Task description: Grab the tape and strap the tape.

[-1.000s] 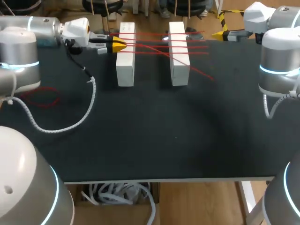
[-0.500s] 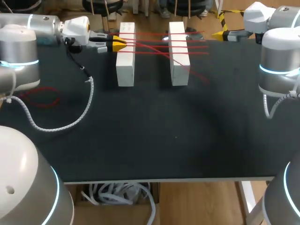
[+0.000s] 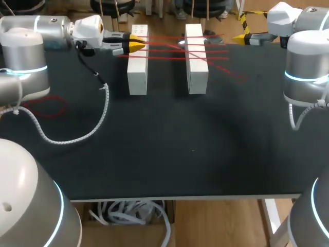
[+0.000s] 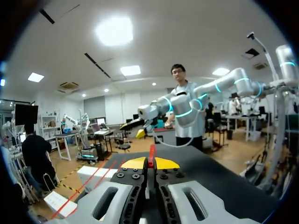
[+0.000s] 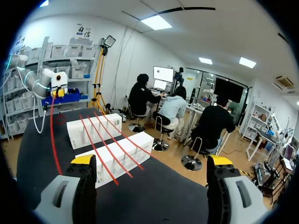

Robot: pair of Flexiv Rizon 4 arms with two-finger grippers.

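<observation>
— Where is the red tape (image 3: pixel 169 49)?
— It runs left to right across the left white box (image 3: pixel 137 72) and the right white box (image 3: pixel 196 72). The left gripper (image 3: pixel 134 46), at the left box's far end, has its jaws pinched narrow on it.
— And the right gripper (image 3: pixel 237 37)?
— Jaws wide and empty, past the right box, well apart from the tape. I'd give the next wrap to the left.

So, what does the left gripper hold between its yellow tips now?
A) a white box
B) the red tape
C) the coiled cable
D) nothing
B: in the left wrist view the left gripper is shut on the red tape, its tips pressing it from both sides.
</observation>
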